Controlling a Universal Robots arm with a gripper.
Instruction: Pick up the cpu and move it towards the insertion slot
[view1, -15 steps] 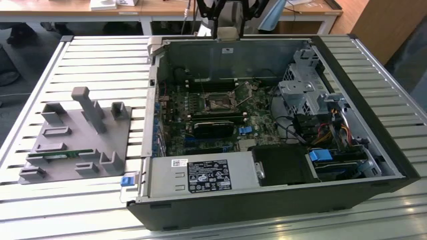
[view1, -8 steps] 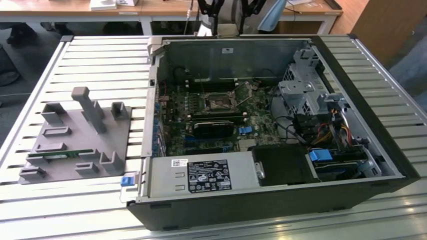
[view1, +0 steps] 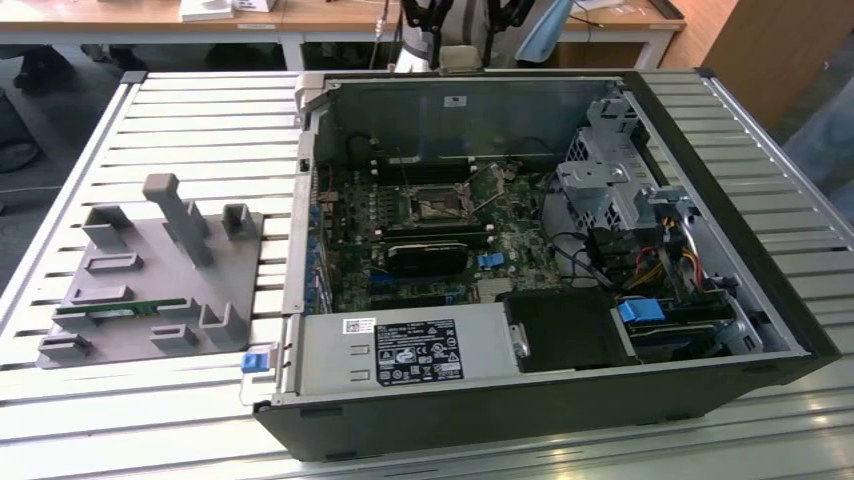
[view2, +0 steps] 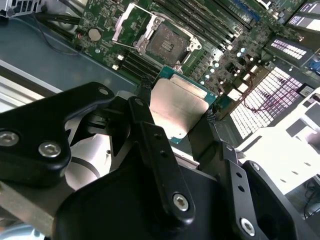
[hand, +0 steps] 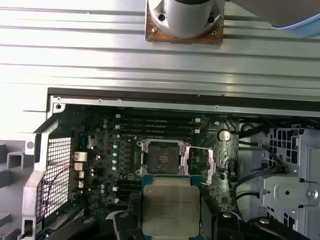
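**CPU in grip, hanging over the board short of the socket**

Exterior view, left to right: grey fixture tray (view1: 134, 290) on the slatted table (view1: 200, 130), then the open PC case (view1: 534, 420) with the board inside and the slot (view1: 435, 208) near its middle, lid frame swung open.

Both wrist views: gripper (hand: 171, 222) is pinching the cpu (hand: 171, 210) by two opposite edges, black fingers (view2: 150, 135) on either side, silver top facing the cameras. The chip sits in the air above the board, near the slot (hand: 162, 161) but not over it yet; the socket is bare.

Handling, my read: light, stiff, flat. The metal top is smooth, so likely slippery; the edge grip on the thin green rim is the right hold. Underside contacts and socket pins look fragile, so keep it level, no squeezing harder, no dragging across the frame.
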